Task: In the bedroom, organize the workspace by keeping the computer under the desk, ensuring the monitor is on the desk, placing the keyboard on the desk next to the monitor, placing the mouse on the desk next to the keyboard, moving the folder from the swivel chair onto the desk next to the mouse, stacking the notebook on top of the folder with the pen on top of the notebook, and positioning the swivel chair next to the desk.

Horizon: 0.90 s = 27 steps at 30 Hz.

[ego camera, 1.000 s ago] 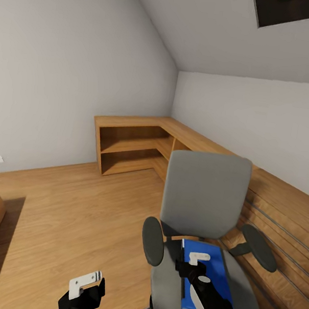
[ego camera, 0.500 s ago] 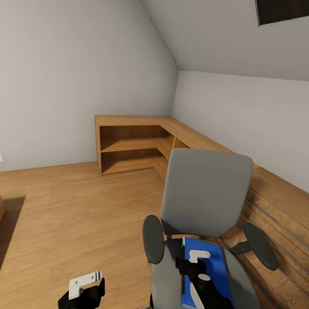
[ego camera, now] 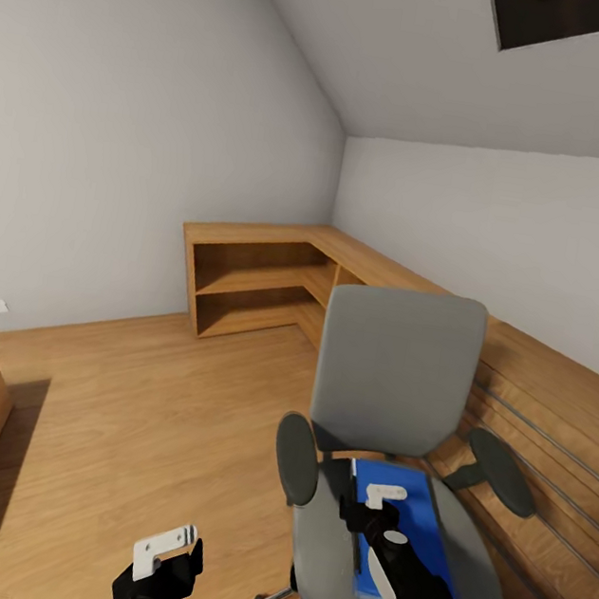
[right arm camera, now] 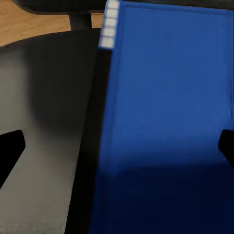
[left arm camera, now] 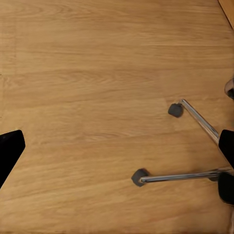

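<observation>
the right gripper point(ego camera: 373, 510) hangs low over the seat of the swivel chair point(ego camera: 393, 381), its fingers spread wide and holding nothing, with the folder point(ego camera: 415, 523) lying flat on the seat directly beneath it. in the right wrist view the folder point(right arm camera: 165, 122) sits between the two dark fingertips point(right arm camera: 9, 151), its darker spine edge running alongside the grey seat cushion. whether the fingers already touch the cover cannot be told.

the step in hand, by this evidence, is fetching the folder from the swivel chair for the desk. the next move likely calls for the gripper to settle onto one edge of the folder (the spine side looks the nearest) and close there, since a thin flat sheet on soft upholstery gives little to grab from above.

the left gripper point(ego camera: 168, 549) waits to the left of the swivel chair, over the wood floor point(ego camera: 130, 409), fingers apart and empty; its wrist view takes in the chair's chrome legs and castors point(left arm camera: 141, 176). a light-wood corner shelf unit point(ego camera: 254, 283) stands against the walls behind the chair.
</observation>
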Tool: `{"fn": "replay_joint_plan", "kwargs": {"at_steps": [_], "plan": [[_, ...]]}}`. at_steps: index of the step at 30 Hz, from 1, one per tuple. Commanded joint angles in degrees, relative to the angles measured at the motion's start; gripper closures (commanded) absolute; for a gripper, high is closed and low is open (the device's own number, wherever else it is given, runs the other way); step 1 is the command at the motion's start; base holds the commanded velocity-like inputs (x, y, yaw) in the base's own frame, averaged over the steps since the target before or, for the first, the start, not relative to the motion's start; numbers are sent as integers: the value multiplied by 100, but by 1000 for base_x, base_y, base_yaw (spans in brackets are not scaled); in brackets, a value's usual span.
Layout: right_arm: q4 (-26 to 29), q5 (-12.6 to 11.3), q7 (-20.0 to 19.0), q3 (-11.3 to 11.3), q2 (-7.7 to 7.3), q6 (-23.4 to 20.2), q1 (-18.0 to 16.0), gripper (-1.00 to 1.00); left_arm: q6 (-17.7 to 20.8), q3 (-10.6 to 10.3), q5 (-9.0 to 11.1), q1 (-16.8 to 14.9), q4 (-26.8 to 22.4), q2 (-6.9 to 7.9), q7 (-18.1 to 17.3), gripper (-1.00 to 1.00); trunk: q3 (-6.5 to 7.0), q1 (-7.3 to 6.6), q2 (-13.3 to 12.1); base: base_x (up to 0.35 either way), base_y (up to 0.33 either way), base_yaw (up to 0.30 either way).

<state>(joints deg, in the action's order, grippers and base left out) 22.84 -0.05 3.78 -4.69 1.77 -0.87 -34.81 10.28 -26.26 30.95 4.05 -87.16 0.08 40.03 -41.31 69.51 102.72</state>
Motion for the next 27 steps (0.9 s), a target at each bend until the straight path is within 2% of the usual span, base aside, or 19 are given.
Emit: {"fn": "replay_joint_plan", "kwargs": {"at_steps": [1,7,19,27], "plan": [[-157,-13,43,-23,-7,-9,0,-100,27,-2,17,-1,-12,-2,30,-100,-5,-2,2,-241,-39,0],[-157,-13,43,-23,-5,-9,0,-100,27,-2,12,-1,-6,-3,30,-100,-5,-2,2,-195,-16,0],[-149,-13,43,-23,-7,-9,0,-100,26,-2,8,-1,-4,-6,24,-100,-5,-2,2,-33,-1,0],[-149,-13,43,-23,-6,-9,0,-100,27,-2,8,-1,-3,-8,23,-100,-5,-2,2,-233,0,0]]}}
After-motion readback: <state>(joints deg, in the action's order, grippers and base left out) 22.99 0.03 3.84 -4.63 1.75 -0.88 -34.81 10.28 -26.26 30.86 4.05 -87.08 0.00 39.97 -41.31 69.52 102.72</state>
